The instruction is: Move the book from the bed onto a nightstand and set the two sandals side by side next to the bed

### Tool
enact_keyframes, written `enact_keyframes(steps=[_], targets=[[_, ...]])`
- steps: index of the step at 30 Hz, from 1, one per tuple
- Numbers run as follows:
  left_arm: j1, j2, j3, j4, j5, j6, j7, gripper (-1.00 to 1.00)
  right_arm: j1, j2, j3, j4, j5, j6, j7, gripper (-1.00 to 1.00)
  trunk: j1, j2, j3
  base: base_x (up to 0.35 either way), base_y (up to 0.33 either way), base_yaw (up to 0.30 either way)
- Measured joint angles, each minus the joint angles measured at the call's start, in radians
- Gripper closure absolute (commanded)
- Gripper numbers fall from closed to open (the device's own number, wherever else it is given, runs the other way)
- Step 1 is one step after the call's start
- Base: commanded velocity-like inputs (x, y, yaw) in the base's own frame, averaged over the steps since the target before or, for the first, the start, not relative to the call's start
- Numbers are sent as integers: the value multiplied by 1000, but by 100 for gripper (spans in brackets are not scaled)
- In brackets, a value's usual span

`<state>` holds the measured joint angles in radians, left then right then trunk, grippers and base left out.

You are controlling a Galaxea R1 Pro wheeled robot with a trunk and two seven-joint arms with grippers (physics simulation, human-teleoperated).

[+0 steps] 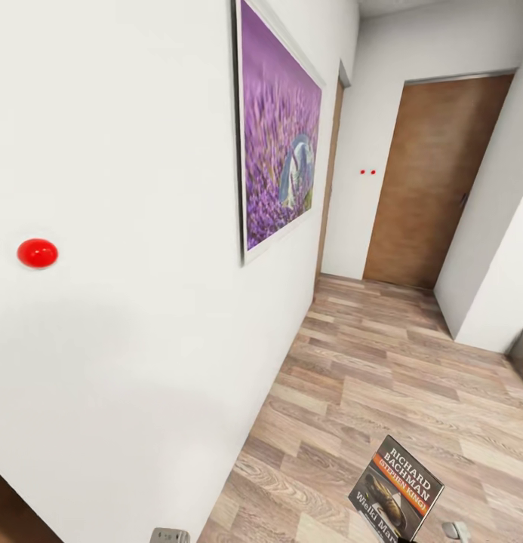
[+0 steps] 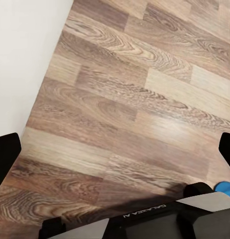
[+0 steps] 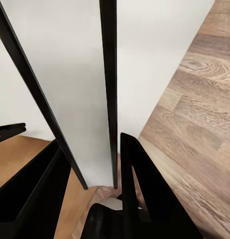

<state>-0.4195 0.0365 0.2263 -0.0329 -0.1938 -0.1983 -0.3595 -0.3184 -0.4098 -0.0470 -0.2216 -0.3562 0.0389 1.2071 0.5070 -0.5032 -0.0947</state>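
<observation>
Hallway, wood-plank floor (image 1: 382, 362), white wall (image 1: 125, 339) alongside: purple flower picture (image 1: 280, 136) and red knob (image 1: 37, 253) on wall; brown door (image 1: 435, 181) at far end. Book (image 1: 397, 490), upright and tilted above the floor's near edge, gripped edge-on between the right gripper (image 3: 87, 164) fingers. Left gripper (image 2: 115, 154) spread wide, nothing held.

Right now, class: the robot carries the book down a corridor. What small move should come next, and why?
Probably keep the right gripper shut on the book and roll on along the wood floor, away from the near wall: no bed or nightstand is in sight.
</observation>
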Motion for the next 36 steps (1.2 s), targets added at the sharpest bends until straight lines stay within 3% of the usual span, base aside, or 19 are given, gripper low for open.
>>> enact_keyframes(steps=[7, 18, 26, 36], targets=[[0, 0, 0, 0, 0, 0, 0, -100, 0, 0, 0, -1, 0, 0, -1, 100, 0, 0, 0, 0, 0, -102], [0, 0, 0, 0, 0, 0, 0, -100, 0, 0, 1, 0, 0, 0, -1, 100, 0, 0, 0, 9, 0, -273], [0, 0, 0, 0, 0, 0, 0, -100, 0, 0, 0, 0, 1, 0, -1, 100, 0, 0, 0, 260, 0, -33], [0, 0, 0, 0, 0, 0, 0, -100, 0, 0, 0, 0, 0, 0, -1, 100, 0, 0, 0, 51, 0, -2]])
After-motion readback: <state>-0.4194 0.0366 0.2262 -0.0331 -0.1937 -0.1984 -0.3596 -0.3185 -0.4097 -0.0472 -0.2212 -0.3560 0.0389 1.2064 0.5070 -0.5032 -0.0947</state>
